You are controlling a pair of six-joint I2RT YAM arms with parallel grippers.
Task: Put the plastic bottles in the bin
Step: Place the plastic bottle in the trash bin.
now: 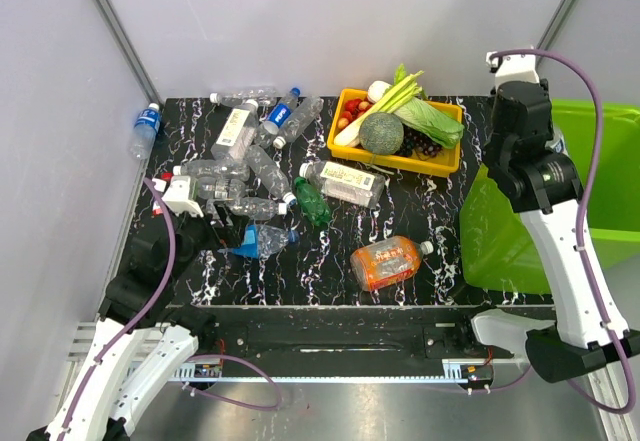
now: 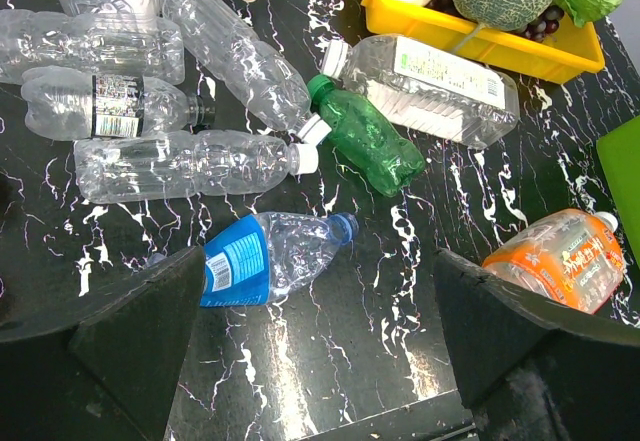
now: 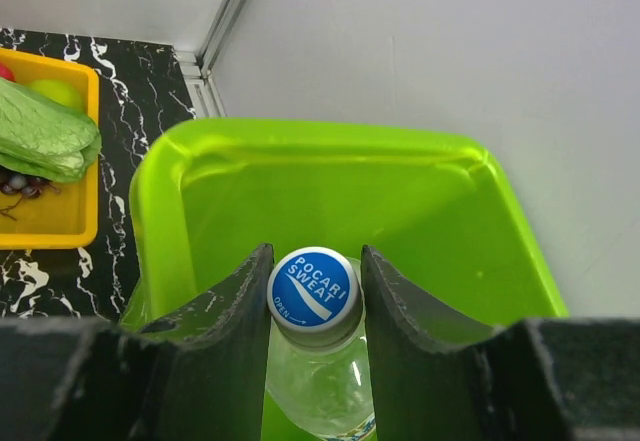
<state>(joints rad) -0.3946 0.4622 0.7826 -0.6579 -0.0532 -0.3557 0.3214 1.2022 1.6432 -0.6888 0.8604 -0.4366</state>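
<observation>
From above, about a dozen plastic bottles (image 1: 250,176) litter the table (image 1: 330,281) beside the bin (image 1: 600,151), so most work remains; the left wrist view shows the left gripper (image 2: 320,271) spread wide and empty, well away from the bin; the right wrist view shows the right gripper (image 3: 315,253) clamping a blue-capped bottle (image 3: 318,391) above the bin.
</observation>
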